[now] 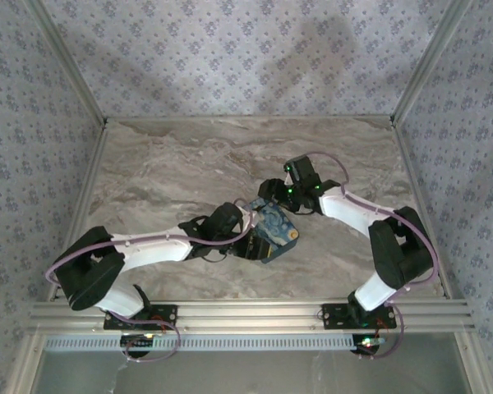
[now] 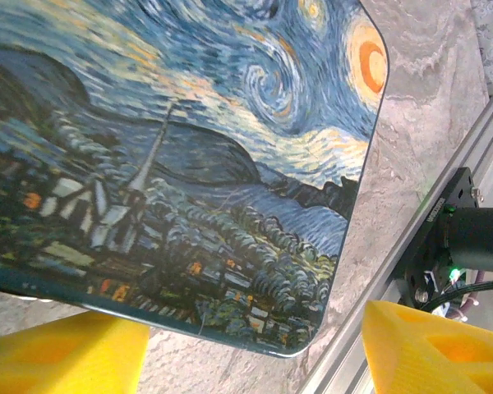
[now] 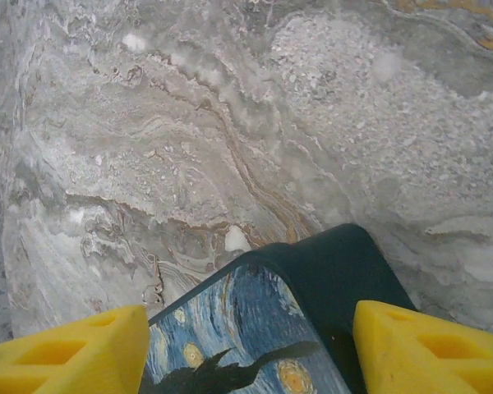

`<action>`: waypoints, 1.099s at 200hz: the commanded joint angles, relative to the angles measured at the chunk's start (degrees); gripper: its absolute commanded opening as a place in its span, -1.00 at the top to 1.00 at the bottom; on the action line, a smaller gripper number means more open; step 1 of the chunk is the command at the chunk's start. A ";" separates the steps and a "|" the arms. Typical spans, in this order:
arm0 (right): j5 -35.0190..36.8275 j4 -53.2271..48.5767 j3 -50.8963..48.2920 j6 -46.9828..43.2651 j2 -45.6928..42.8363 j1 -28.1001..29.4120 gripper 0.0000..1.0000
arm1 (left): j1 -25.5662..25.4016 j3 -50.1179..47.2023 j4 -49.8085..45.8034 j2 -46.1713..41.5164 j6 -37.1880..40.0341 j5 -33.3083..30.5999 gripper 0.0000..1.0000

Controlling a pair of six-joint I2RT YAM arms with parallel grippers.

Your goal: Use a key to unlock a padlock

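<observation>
- Box (image 1: 276, 233) with dark teal walls and a swirling night-sky painting of a village and steeple on top was at the middle of our marble table (image 1: 181, 156); what it held was hidden.
- Left hand (image 1: 245, 243) was just beside the box's near-left edge, its fingers (image 2: 431, 349) spread open.
- Right hand (image 1: 274, 197) hung over the far corner with its fingers (image 3: 66, 353) apart; we could not tell whether they pressed it.
</observation>
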 commanded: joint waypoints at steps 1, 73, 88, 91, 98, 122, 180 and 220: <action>1.19 -6.41 2.33 -3.53 -1.50 -0.89 -0.50 | -0.79 1.76 0.60 0.09 -0.53 -3.62 -0.43; 5.68 -15.04 -8.42 -1.48 -20.19 -3.52 -0.57 | 3.25 0.72 -12.28 -14.02 4.29 -11.79 -0.58; 6.29 -16.27 -11.99 0.78 -24.65 -2.99 -0.56 | 6.86 2.42 -14.03 -14.55 5.98 -9.81 -0.60; 6.50 -16.50 -12.71 1.30 -25.84 -2.79 -0.56 | 7.47 2.94 -14.34 -14.47 6.43 -9.57 -0.60; 7.16 -16.92 -14.54 2.74 -28.18 -2.35 -0.56 | 8.88 4.13 -15.06 -13.95 7.63 -8.93 -0.61; 8.27 -17.36 -20.33 8.31 -35.60 -0.66 -0.53 | 13.67 9.40 -16.70 -8.86 10.83 -5.47 -0.62; 9.20 -9.06 -28.48 17.86 -39.77 5.72 -0.43 | 18.37 22.81 -17.14 9.25 14.83 4.45 -0.54; 9.71 -1.41 -29.58 20.03 -35.30 8.25 -0.38 | 18.38 24.68 -17.05 12.55 14.43 7.70 -0.40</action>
